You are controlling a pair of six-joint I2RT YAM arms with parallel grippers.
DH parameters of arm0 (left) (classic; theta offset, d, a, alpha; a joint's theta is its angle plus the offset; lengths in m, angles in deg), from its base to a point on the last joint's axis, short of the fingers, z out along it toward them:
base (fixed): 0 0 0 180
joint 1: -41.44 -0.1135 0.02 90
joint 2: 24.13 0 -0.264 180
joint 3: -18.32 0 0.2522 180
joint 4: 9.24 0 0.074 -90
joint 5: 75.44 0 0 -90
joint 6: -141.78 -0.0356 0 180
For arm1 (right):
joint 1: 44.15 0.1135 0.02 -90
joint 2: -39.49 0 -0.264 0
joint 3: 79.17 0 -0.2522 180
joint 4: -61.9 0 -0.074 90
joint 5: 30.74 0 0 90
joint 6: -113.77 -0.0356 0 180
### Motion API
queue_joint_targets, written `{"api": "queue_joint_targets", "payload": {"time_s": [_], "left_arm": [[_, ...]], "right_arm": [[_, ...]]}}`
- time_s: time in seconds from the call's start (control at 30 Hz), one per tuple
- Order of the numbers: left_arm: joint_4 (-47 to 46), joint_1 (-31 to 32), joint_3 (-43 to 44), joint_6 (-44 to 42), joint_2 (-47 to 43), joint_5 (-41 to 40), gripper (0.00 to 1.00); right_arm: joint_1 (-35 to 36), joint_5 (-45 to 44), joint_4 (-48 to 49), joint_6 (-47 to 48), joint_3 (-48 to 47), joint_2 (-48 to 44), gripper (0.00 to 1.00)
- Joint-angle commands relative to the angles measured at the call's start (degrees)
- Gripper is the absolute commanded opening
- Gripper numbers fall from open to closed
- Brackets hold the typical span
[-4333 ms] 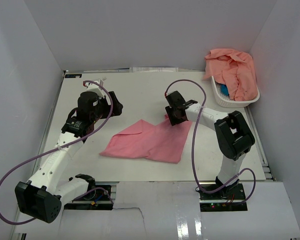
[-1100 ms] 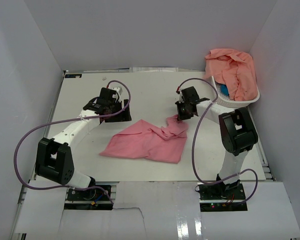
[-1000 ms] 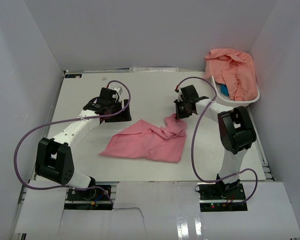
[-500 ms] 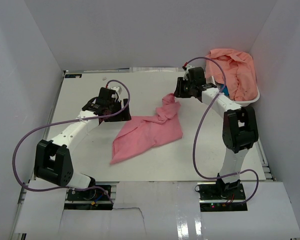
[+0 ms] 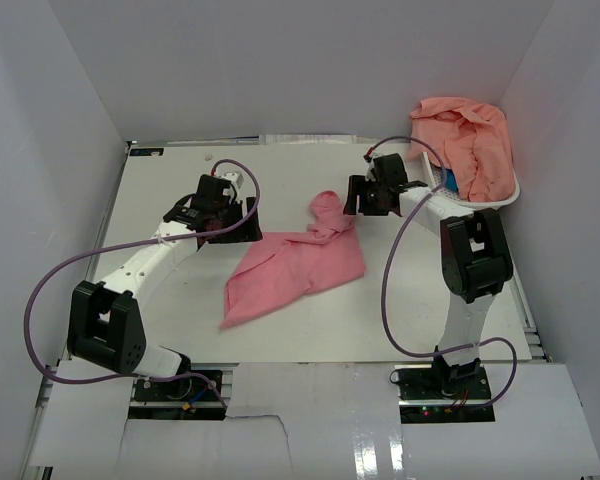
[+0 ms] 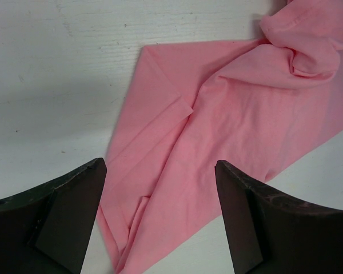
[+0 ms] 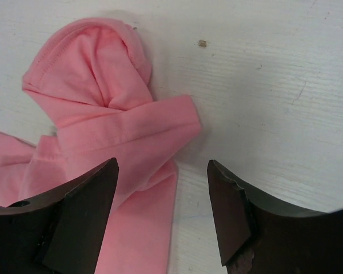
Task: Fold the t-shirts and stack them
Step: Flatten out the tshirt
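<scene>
Left gripper (image 6: pixel 160 165), right gripper (image 7: pixel 162 164): both apart, empty. T-shirt (image 5: pixel 300 262) crumpled mid-surface, far end bunched. Risk: pinch there catches several layers, so fold skews and cloth drags.

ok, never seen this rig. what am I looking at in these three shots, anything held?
Two robot arms sit at the near edge of a white table. The wide picture looks down from above and behind them; the other two come from a camera on each wrist, so the dark shapes at the bottom are that arm's own fingers. A pink t-shirt lies crumpled between the arms; peach t-shirts are heaped in a white basket, far right. The left gripper and right gripper are both open over the pink t-shirt, holding nothing.
</scene>
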Motion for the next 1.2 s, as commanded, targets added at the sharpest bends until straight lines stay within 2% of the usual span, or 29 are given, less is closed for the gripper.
{"api": "queue_joint_targets", "payload": {"time_s": [0.0,0.13,0.33,0.47,0.67,0.87,0.9,0.93,1.0,1.03,1.1,1.17], "left_arm": [[-0.85,0.19,-0.43,-0.37,-2.98,-0.43,0.88],[-0.85,0.19,-0.6,-0.28,-2.81,-0.51,0.88],[-0.85,0.19,-0.43,-0.28,-2.46,-0.34,0.88],[-0.76,0.19,-0.34,-0.28,-2.19,-0.25,0.88],[-0.76,0.19,-0.43,-0.28,-2.37,-0.34,0.88],[-0.85,0.19,-0.43,-0.2,-2.72,-0.43,0.88],[-0.85,0.19,-0.43,-0.28,-2.72,-0.43,0.88],[-0.85,0.19,-0.43,-0.28,-2.81,-0.34,0.88],[-0.85,0.19,-0.52,-0.28,-2.89,-0.34,0.88],[-0.85,0.19,-0.52,-0.28,-2.98,-0.43,0.88],[-0.94,0.19,-0.52,-0.28,-2.98,-0.51,0.88],[-0.85,0.27,-0.6,-0.28,-2.98,-0.6,0.88]], "right_arm": [[-0.61,-0.94,1.65,0.22,-2.5,2.78,0.7],[-1.75,-2.0,1.65,-1.27,-5.31,5.68,0.68],[-3.34,3.18,2.0,-2.5,-9.35,10.34,0.64],[-3.34,7.57,2.26,-3.73,-11.11,12.54,0.56],[-3.25,13.12,2.97,-6.28,-9.27,12.37,0.54],[-2.99,11.98,2.09,-6.11,-5.58,9.12,0.56],[-2.99,11.81,1.57,-5.93,-5.66,8.94,0.53],[-2.99,11.63,0.43,-5.76,-6.1,8.94,0.44],[-2.99,11.1,-1.07,-5.32,-6.8,9.03,0.33],[-2.99,11.01,-1.51,-5.23,-6.89,8.94,0.18],[-2.99,10.57,-1.69,-5.23,-6.46,8.5,0.13],[-2.9,9.61,-1.43,-5.23,-5.93,7.63,0.14]]}}
